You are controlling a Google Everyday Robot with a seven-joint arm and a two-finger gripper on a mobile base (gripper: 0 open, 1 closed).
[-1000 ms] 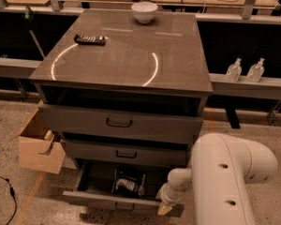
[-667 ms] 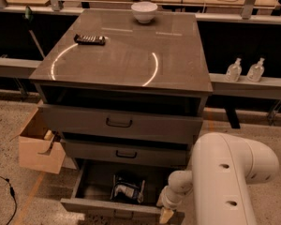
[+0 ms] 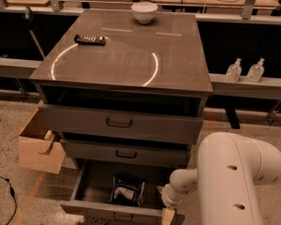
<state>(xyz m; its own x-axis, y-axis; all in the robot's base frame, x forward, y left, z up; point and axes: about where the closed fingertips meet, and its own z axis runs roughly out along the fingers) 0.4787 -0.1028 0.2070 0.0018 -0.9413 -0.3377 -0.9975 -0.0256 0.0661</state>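
A grey cabinet [image 3: 131, 64] with three drawers fills the camera view. Its bottom drawer [image 3: 107, 211] stands pulled out, and a dark crumpled packet [image 3: 127, 190] lies inside. My gripper [image 3: 168, 214] is low at the drawer's front right corner, touching or just beside its front panel. My white arm [image 3: 234, 182] rises to the right of it. The packet lies a short way left of the gripper. The top drawer [image 3: 119, 123] is partly open and the middle drawer [image 3: 125, 153] is closed.
On the cabinet top stand a white bowl [image 3: 144, 11] at the back and a black remote-like object [image 3: 90, 40] at the left. A cardboard box [image 3: 35, 146] sits on the floor at left. Two clear bottles [image 3: 234, 70] stand on a rail at right.
The bottom drawer has slid further out toward the camera, showing more of the packet. The gripper has barely moved but has opened wider.
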